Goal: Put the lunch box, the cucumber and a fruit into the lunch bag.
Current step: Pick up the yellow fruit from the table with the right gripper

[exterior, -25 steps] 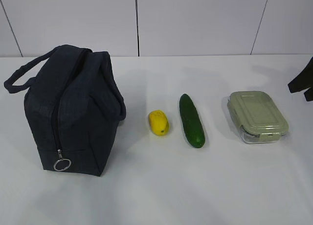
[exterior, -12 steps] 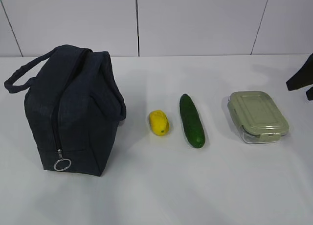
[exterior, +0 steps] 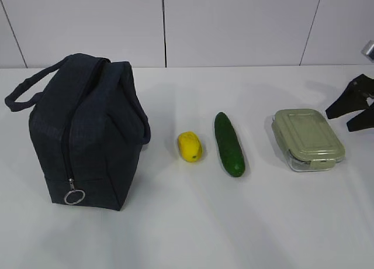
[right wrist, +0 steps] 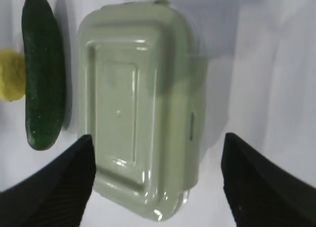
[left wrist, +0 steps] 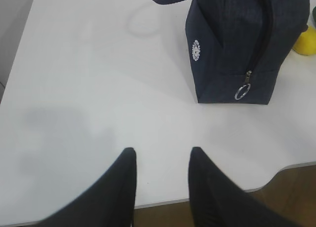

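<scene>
The navy lunch bag [exterior: 82, 128] stands upright at the left, and its zipper seam runs down to a metal ring pull [exterior: 74, 196]. The yellow fruit [exterior: 190, 146], the dark green cucumber [exterior: 229, 143] and the sage-lidded lunch box [exterior: 308, 138] lie in a row to its right. My right gripper [exterior: 339, 121] hovers open at the lunch box's right end. In the right wrist view its fingers [right wrist: 64, 177] straddle the box's [right wrist: 138, 103] near end without touching it. My left gripper [left wrist: 163, 150] stands open and empty over bare table, well short of the bag [left wrist: 232, 44].
The white table's front edge [left wrist: 276, 170] runs just beside my left fingers. A white panelled wall [exterior: 234, 23] closes off the back. Bare table lies between the bag and the fruit and in front of all the objects.
My right gripper has come in from the right edge toward the lunch box and spread its jaws wider. The bag, fruit, cucumber and box have not moved.
</scene>
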Available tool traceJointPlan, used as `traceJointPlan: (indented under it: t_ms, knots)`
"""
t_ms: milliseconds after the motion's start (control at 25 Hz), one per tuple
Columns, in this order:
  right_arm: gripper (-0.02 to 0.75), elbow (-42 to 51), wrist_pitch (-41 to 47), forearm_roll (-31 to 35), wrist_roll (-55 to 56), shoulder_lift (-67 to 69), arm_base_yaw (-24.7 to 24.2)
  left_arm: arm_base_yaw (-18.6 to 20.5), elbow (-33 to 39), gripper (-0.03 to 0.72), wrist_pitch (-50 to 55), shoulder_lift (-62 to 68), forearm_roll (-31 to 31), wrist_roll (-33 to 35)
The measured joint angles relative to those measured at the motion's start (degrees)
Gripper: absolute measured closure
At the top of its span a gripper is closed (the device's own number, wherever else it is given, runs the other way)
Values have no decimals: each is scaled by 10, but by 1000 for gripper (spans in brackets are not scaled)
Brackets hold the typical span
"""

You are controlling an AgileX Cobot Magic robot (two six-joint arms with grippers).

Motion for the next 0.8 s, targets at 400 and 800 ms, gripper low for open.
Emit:
traceJointPlan:
  t_ms: [400,800]
  knots:
    - [148,-29,0,20,-58,69,0,0,0,450,0,0,0,0]
    - [160,-31,0,55,-84,82,1,0,0,449,0,0,0,0]
